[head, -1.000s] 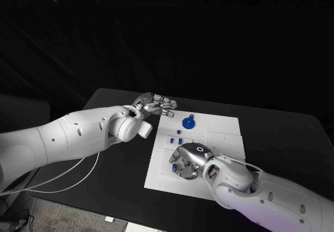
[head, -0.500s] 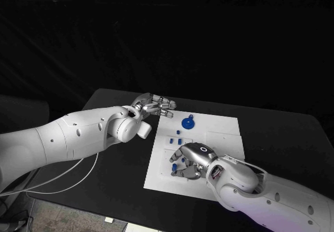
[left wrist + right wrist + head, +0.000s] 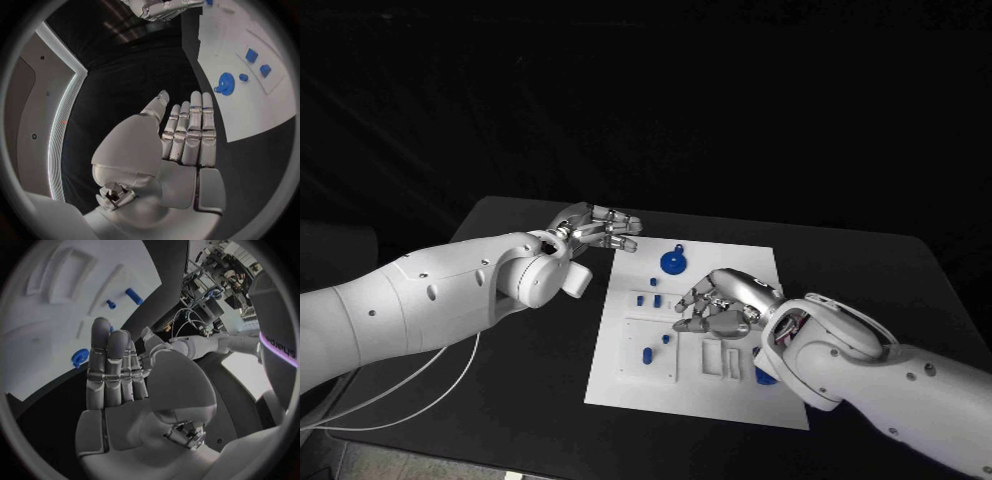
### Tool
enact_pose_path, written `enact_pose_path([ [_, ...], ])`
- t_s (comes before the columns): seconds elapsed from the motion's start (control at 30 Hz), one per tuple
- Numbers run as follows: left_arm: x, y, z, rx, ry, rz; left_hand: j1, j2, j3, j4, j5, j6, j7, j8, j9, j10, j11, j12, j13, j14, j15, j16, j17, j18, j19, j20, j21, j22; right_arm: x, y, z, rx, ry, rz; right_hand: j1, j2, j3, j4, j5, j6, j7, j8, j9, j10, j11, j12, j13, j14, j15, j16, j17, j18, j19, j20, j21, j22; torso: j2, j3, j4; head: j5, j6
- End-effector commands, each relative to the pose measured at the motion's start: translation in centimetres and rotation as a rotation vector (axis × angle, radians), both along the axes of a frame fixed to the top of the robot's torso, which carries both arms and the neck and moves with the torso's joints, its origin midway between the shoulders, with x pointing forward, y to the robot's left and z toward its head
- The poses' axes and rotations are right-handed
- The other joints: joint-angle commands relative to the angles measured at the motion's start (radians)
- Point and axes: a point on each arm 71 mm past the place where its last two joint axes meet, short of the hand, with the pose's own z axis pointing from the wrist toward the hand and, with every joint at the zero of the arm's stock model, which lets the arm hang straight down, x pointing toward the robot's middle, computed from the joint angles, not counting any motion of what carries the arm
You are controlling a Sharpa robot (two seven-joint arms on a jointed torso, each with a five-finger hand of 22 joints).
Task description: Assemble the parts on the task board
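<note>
The white task board (image 3: 733,395) lies in the middle of the black table. A blue gear (image 3: 674,262) stands near its far edge; the gear (image 3: 224,82) also shows in the left wrist view and the gear (image 3: 79,357) in the right wrist view. Small blue parts (image 3: 648,297) sit left of centre, and two more (image 3: 651,352) lie nearer me. My right hand (image 3: 718,300) hovers over the board's middle, fingers together, holding nothing. My left hand (image 3: 596,225) is at the board's far left corner with its fingers (image 3: 190,132) straight and empty.
Another blue part (image 3: 764,375) peeks out beside my right forearm on the board's near right. Recessed white slots (image 3: 715,360) lie in the board. Black table (image 3: 516,340) surrounds the board on all sides.
The camera has shifted. My right hand has lifted from the board's near left and moved farther over its middle, uncovering the small blue parts there. My left hand stays at the far left corner.
</note>
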Motion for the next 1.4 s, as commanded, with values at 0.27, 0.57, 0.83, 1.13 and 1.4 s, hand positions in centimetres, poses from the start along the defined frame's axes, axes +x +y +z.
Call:
enact_pose_path([
  [0.27,-0.5,0.7,0.5,-0.046,-0.048,-0.045,0.003,-0.007,-0.003,0.001,-0.004,-0.009,-0.001,-0.001,0.000,-0.006,0.001,-0.003,-0.001,-0.003,0.003,0.003,0.001,-0.014,0.006,0.002,-0.007,-0.004,3.0,-7.5,-1.7,0.031,0.391,-0.165,-0.049,-0.020,0.005,0.117,0.092,0.007,-0.018,-0.003,0.059,0.035,-0.018,0.604,0.728,0.002,-0.015,0.224,0.349,-0.015,0.036,-0.015,0.122,0.105,-0.007,0.0081,-0.0191,-0.054,0.004],
  [0.57,-0.9,1.0,-0.1,-0.070,-0.077,-0.049,0.000,0.002,0.001,-0.006,0.000,-0.012,-0.002,-0.001,0.000,0.010,-0.004,0.001,-0.001,-0.003,0.001,0.003,0.001,-0.014,0.008,0.001,-0.008,-0.008,3.4,-12.3,-3.0,0.014,0.640,-0.265,-0.062,0.074,-0.131,0.038,0.188,0.009,-0.030,-0.002,0.179,0.084,-0.024,0.638,0.859,0.015,-0.020,0.251,0.461,-0.017,0.037,-0.018,0.179,0.170,-0.032,-0.0030,-0.0284,-0.091,-0.016],
  [0.83,-0.9,1.4,-0.6,-0.069,-0.078,-0.035,-0.017,0.003,0.005,-0.001,-0.012,-0.011,-0.006,-0.001,0.000,0.069,-0.020,-0.002,-0.001,0.000,-0.003,0.005,0.002,-0.019,0.010,-0.003,-0.007,-0.010,2.0,-13.9,-3.5,-0.145,0.739,-0.298,-0.133,0.073,-0.190,0.082,0.240,-0.066,-0.003,-0.003,0.167,0.070,-0.008,0.596,0.854,0.016,-0.008,0.237,0.471,-0.009,0.034,-0.007,0.166,0.173,-0.048,-0.0080,-0.0333,-0.114,-0.035],
  [1.13,-1.2,1.5,-1.4,-0.069,-0.059,-0.039,-0.043,-0.003,-0.028,0.028,-0.067,-0.021,-0.005,-0.002,0.000,0.083,-0.022,-0.001,0.000,0.002,-0.002,0.007,0.004,-0.024,0.019,-0.001,-0.016,-0.028,1.6,-13.8,-3.6,-0.289,0.621,-0.377,-0.115,0.119,-0.311,0.109,0.245,-0.084,0.004,-0.003,0.105,0.089,-0.003,0.599,0.884,0.024,-0.004,0.238,0.502,0.000,0.040,-0.002,0.186,0.202,-0.065,-0.0094,-0.0336,-0.128,-0.047],
  [1.4,-1.3,1.5,-2.2,-0.064,-0.042,-0.037,-0.059,-0.005,-0.075,0.048,-0.084,-0.030,-0.002,0.006,0.000,0.075,-0.018,0.001,0.000,0.001,0.001,0.008,0.006,-0.025,0.034,0.001,-0.032,-0.066,1.3,-12.7,-4.4,-0.346,0.611,-0.385,-0.126,0.123,-0.318,0.118,0.244,-0.083,0.003,-0.003,0.101,0.091,-0.003,0.602,0.889,0.025,-0.005,0.240,0.506,-0.002,0.042,-0.002,0.201,0.213,-0.080,-0.0164,-0.0330,-0.130,-0.057],
])
